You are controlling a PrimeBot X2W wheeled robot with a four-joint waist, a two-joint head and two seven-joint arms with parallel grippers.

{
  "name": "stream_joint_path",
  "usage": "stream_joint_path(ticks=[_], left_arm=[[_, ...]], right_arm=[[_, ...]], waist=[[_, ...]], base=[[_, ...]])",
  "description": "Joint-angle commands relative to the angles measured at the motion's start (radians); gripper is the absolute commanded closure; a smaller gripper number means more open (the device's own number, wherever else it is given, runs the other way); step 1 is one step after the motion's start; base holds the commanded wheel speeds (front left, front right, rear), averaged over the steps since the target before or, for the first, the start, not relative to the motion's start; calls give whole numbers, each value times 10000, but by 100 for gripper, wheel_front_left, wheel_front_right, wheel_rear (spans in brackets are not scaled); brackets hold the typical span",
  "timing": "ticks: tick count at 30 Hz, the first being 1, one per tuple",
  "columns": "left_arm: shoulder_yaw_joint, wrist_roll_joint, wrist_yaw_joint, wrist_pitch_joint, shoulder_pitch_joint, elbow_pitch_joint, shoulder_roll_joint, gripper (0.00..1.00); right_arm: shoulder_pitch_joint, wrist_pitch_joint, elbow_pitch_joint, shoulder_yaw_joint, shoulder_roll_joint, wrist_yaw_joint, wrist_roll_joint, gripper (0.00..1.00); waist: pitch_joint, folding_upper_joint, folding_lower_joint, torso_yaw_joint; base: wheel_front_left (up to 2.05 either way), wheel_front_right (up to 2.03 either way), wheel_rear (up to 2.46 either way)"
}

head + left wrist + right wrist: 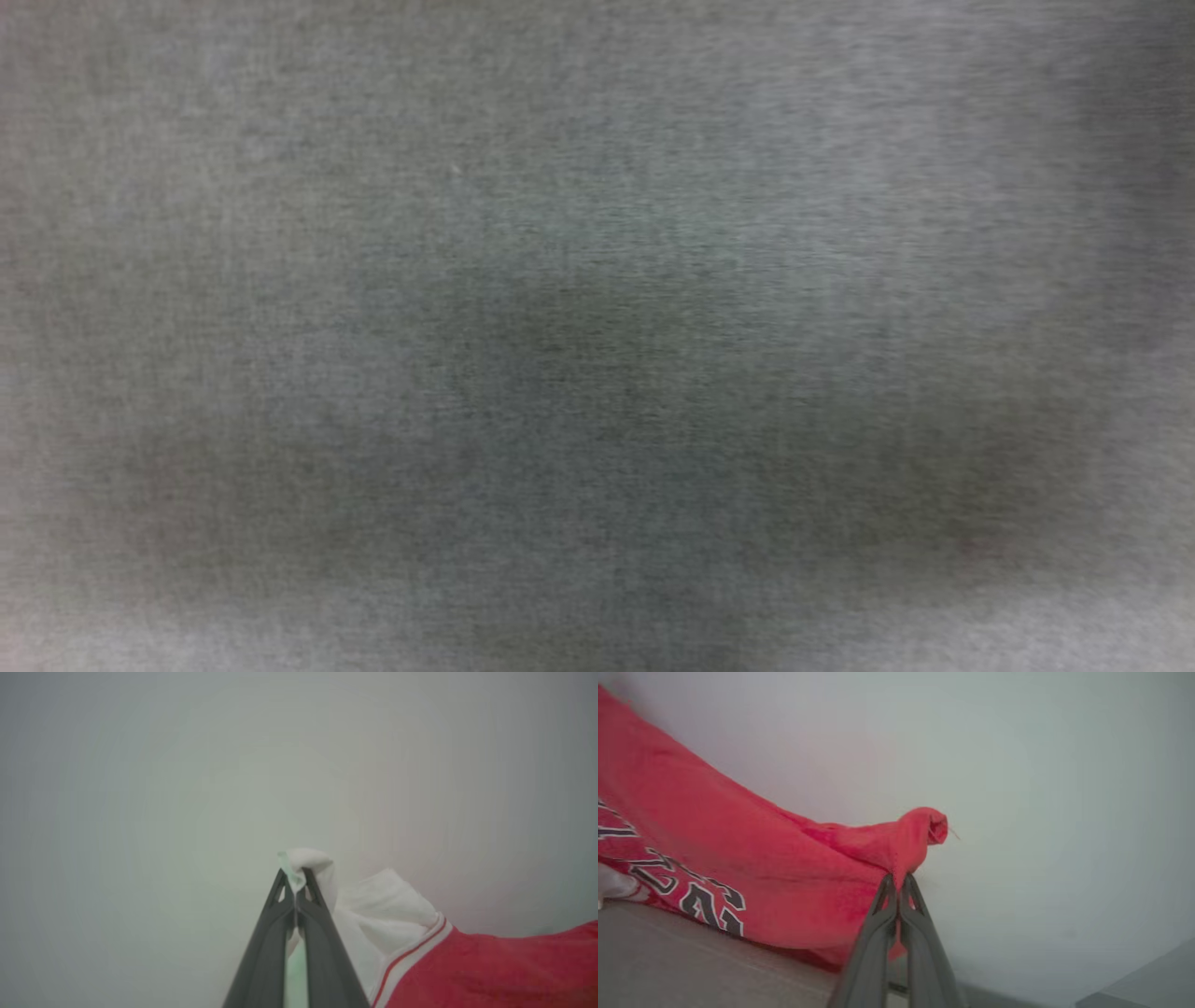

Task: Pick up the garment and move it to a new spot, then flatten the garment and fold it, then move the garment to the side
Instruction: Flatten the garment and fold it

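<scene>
The garment (467, 970) hangs stretched between the two grippers, pinched at two ends. In the left wrist view, the left gripper (295, 877) has its fingers pressed together on a bunched fold of the white sleeve (383, 910). A small tuft of white cloth pokes out past the fingertips. From there the sleeve runs to the right, past the striped trim (411, 952), into the red body.

In the right wrist view, the right gripper (898, 879) is likewise closed tight, on a corner of the red cloth that curls over just beyond its tips. The garment (738, 858) spreads away to the left of this gripper, with dark, white-edged lettering (691, 891) showing low on it. Its lower edge meets a grey bench (668, 961) at the near left. A plain pale background lies behind the shirt in both wrist views.

The head view gives a blurred grey surface (597, 336); I cannot tell what it is.
</scene>
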Motion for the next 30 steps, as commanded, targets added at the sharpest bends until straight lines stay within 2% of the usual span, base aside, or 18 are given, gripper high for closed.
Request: stream_joint_path(ticks=[1,8,14,22,24,26,30], left_arm=[[-20,-106,-28,-52,166,49,-13,100],[-907,-650,-103,595,2150,-45,-246,100],[-1848,-1329,-88,1604,3881,-1093,321,100],[-2669,-2469,-87,2813,6783,-3545,1518,100],[-2781,-2720,128,3091,7721,-4412,1887,100],[-2873,-2997,536,3320,8735,-5420,2388,100],[-2887,-3783,1817,3676,10853,-7888,3605,100]], right_arm=[[62,-37,42,54,4,-14,104,100],[1321,142,83,712,134,-12,841,100],[2852,232,-767,1630,-386,-12,1865,100],[5499,503,-2815,2997,-1731,-12,3528,100],[6311,589,-3469,3331,-2093,-12,3964,100],[7035,580,-4069,3579,-2572,-14,4174,100],[8400,455,-5097,3705,-3359,-12,4608,100]], waist=[[103,-1,0,390],[-1320,-1,0,587],[-3004,-1,0,721],[-5061,-1,0,970],[-5437,-1,0,1014],[-5727,-1,0,1048],[-6018,-1,0,1080]], base=[[0,0,0],[0,0,0],[0,0,0],[0,0,0],[0,0,0],[0,0,0],[0,0,0]])
